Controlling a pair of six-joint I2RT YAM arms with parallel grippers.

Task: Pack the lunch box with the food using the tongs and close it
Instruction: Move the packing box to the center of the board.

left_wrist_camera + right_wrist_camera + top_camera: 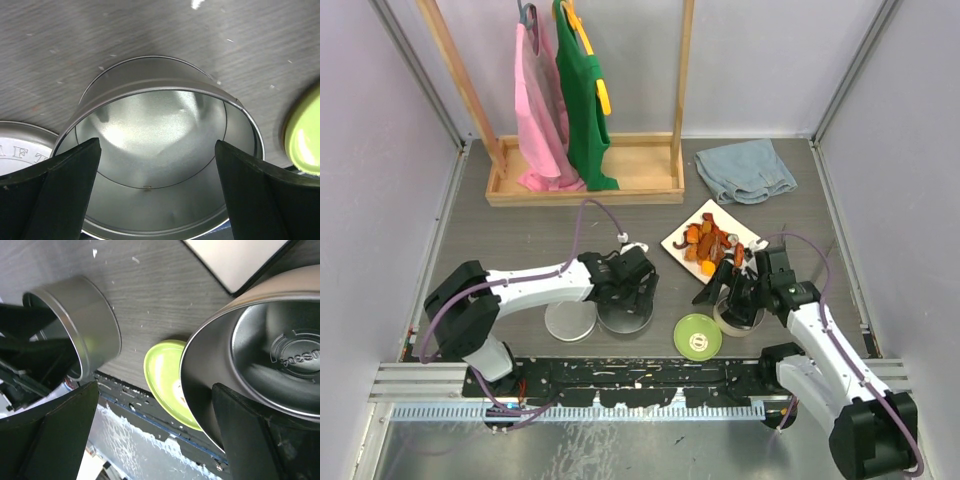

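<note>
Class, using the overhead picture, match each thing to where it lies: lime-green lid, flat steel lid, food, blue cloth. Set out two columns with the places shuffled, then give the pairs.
Things:
1. lime-green lid
2. flat steel lid
3. food
4. blue cloth

Places:
A. on the white plate
B. right of the wooden rack
C. between the left tin and the right tin
D. just left of the left tin

Pairs: 1-C; 2-D; 3-A; 4-B

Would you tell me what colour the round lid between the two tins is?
The lid is lime green, clearest in the top external view.
</note>
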